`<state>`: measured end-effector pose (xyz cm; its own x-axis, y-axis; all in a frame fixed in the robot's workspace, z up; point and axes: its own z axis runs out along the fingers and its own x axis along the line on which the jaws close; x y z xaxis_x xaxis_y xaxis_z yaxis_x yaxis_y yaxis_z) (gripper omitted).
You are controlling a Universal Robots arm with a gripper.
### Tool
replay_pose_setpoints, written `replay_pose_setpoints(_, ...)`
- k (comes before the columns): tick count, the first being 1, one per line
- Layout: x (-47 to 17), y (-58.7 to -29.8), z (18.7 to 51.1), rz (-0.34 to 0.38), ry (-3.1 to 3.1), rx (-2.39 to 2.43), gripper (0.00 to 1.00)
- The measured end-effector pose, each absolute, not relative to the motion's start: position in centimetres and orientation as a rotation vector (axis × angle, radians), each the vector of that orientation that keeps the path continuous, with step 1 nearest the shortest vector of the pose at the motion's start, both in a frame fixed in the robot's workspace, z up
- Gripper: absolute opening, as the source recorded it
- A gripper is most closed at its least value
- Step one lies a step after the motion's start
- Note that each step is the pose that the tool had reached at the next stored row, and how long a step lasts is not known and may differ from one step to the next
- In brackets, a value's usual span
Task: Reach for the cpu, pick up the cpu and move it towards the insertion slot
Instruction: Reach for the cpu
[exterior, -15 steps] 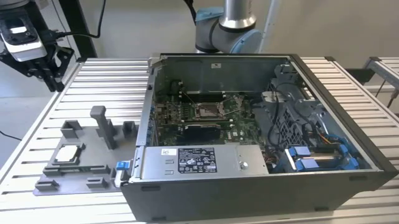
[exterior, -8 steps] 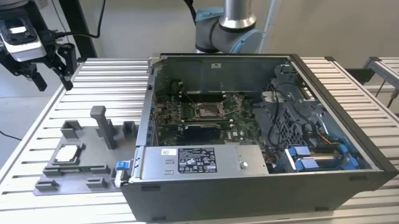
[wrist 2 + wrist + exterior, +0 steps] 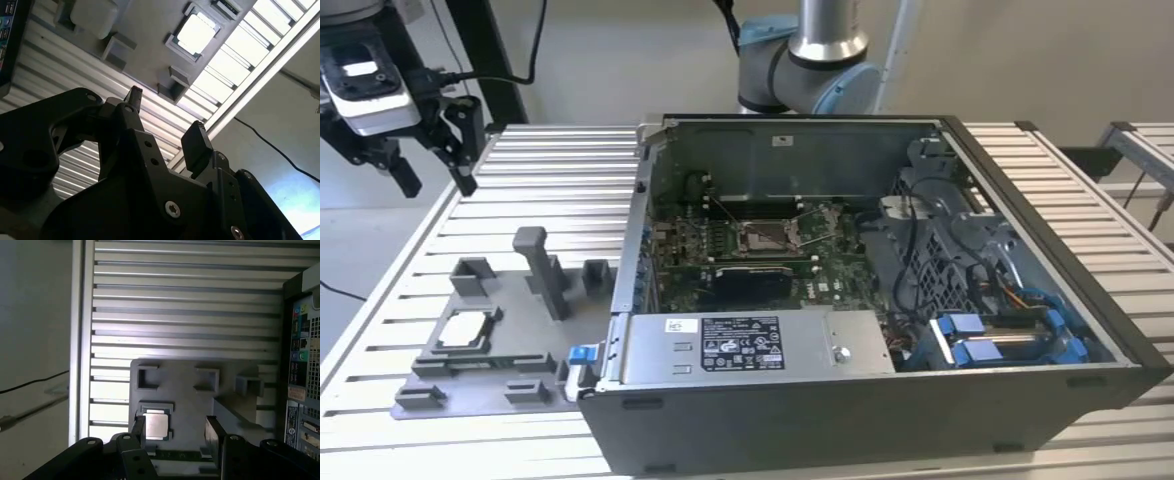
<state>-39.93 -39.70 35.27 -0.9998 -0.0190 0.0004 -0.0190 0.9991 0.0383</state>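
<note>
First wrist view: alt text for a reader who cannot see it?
The open black gripper hangs above a grey plastic fixture plate holding the small silvery square cpu. The plate lies on a ribbed metal table beside a computer case.

Exterior view looks down, wide, over the open computer case (image 3: 881, 300) and slatted surface (image 3: 547, 170). Both wrist views peer past the claw (image 3: 175, 425) (image 3: 165, 115), well above the grey fixture plate (image 3: 185, 400) (image 3: 145, 30) (image 3: 520, 330), which the exterior view shares.
</note>
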Motion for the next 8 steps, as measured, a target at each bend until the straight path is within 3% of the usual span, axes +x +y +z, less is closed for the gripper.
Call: replay_pose_setpoints(8,-40.03,-39.71,34.53,-0.06,-3.14,0.03,0.0)
